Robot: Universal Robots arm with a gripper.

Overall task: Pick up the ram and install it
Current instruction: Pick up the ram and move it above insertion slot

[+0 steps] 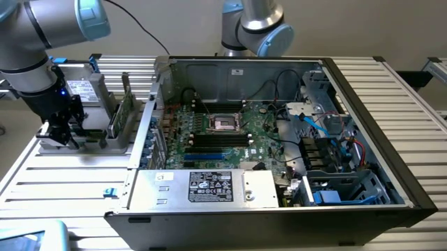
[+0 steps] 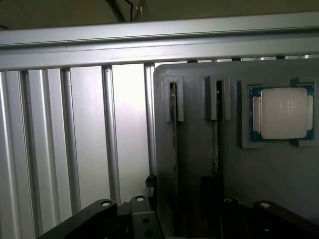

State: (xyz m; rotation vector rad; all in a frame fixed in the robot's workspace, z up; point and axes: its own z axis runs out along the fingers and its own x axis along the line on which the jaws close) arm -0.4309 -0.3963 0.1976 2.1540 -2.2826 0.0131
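**1. Pincer status.** The pincer [image 1: 64,137] is hanging released, w/ jaws standing apart and grasping nothing. It is hovering low over the grey holder [image 1: 104,141], at the holder's end toward the ext. view's left. The arm [image 1: 42,31] carrying it is standing above, at the ext. view's upper left.

**2. Ram pos.** The ram [image 2: 174,149] is sitting upright on its edge in a slot of the holder, outside the PC. In the wrist view you are seeing it edge-on. A second stick [image 2: 217,139] is standing parallel in the next slot, between the ram and the processor chip [image 2: 284,113]. The chip is lying flat in its own recess of the same holder. The ram's near end is running in between the dark pincer parts, and no contact is showing there.

**3. Surroundings.** The holder is resting on the slatted alu desk [image 1: 63,183], just beside the open PC case [image 1: 391,120]. A grey drive [image 1: 85,91] w/ a white label is standing in the holder's far part. Inside the case the mainboard [image 1: 258,149] is lying flat. Its CPU socket [image 1: 225,122] is sitting near the middle. The black memory slots [image 1: 220,140] are lying just beside the socket, on both sides of it. A second arm [image 1: 255,26] is standing behind the case.
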